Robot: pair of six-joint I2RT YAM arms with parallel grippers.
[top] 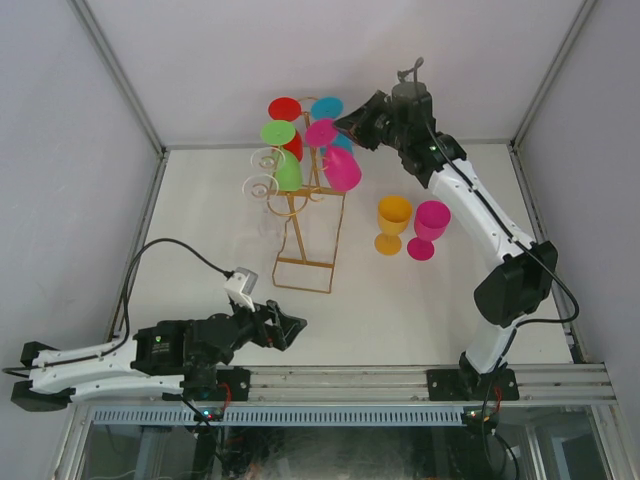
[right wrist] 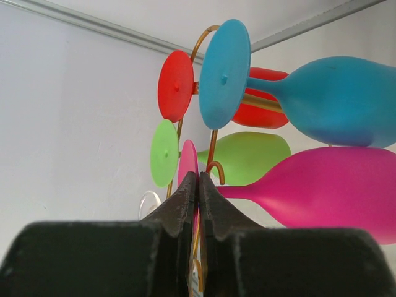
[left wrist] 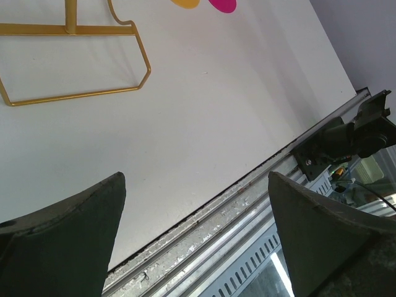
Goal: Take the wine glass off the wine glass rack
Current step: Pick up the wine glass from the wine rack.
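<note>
Though overhead unclear, wrist view shows right gripper [right wrist: 198,180] pinched closed — left gripper [left wrist: 197,177] spread.

My table [top: 400,300] is a plain white top with a scuffed aluminium rail [top: 350,378] running along the near edge. Only three things actually sit on it. The wine glass rack [left wrist: 62,29] has its gold rectangular wire loop base flat on the surface, a bit left of centre. To the right of that are a yellow glass [top: 392,222] and a magenta glass [top: 430,225]. Both stand upright on their feet, just beside each other and apart from the rack.
</note>
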